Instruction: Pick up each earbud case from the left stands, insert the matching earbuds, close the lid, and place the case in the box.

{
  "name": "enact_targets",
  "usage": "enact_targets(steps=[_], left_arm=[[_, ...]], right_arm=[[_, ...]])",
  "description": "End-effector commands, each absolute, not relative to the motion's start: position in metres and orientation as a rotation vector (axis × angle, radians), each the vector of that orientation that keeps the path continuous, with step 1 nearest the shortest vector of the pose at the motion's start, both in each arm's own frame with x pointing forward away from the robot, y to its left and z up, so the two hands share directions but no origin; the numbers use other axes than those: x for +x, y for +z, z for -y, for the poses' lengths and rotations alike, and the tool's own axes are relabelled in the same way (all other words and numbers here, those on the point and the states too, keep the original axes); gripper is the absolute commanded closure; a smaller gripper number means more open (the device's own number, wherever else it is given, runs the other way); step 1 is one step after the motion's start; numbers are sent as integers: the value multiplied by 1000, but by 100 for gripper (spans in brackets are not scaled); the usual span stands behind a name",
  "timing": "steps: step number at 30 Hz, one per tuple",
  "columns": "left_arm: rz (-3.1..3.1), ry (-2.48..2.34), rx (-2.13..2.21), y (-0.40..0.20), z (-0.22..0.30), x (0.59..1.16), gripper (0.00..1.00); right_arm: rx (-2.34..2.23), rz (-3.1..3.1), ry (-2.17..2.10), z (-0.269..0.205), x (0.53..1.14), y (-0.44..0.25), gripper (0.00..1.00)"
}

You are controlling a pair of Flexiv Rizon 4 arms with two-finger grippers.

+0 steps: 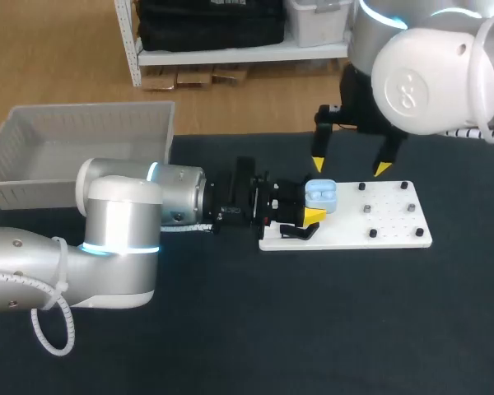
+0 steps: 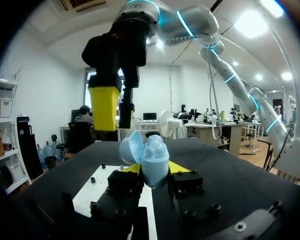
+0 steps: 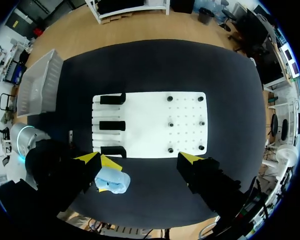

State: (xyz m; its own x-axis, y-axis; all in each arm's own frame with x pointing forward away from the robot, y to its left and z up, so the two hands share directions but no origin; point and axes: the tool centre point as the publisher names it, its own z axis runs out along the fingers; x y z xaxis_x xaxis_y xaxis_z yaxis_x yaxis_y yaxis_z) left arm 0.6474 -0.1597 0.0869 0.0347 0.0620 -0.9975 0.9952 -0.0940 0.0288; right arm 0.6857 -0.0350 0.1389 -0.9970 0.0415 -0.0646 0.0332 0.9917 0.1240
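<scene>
- Box [image 1: 82,136]: sits at the table's far left, well apart from the work; not needed for this step.
- White board [image 1: 346,239]: all three black stands [image 3: 112,125] are seen bare.
- Right gripper [image 1: 349,167]: fingers are spread wide with nothing between them, poised above the board just behind the case. It is judged that the lid must be closed next.
- Left gripper [image 2: 155,172]: clamped on the case from both sides. The grip is to be held level and steady.
- Case [image 1: 321,195]: light blue, lid open, held at the board's left end.
- Pegs [image 1: 366,210]: no earbuds are seated on them.
</scene>
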Motion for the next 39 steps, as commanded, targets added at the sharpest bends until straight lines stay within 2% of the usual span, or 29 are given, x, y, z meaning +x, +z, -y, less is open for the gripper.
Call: enact_targets(steps=[1,29,39], left_arm=[[-1186,-1218,1335,86,160,646,100],[-1186,-1218,1335,86,160,646,100],[-1189,-1202,1342,92,156,646,100]], right_arm=[[68,-3077,190,37,687,136,0],[74,-3135,231,39,661,131,0],[93,-2956,376,60,664,168,0]])
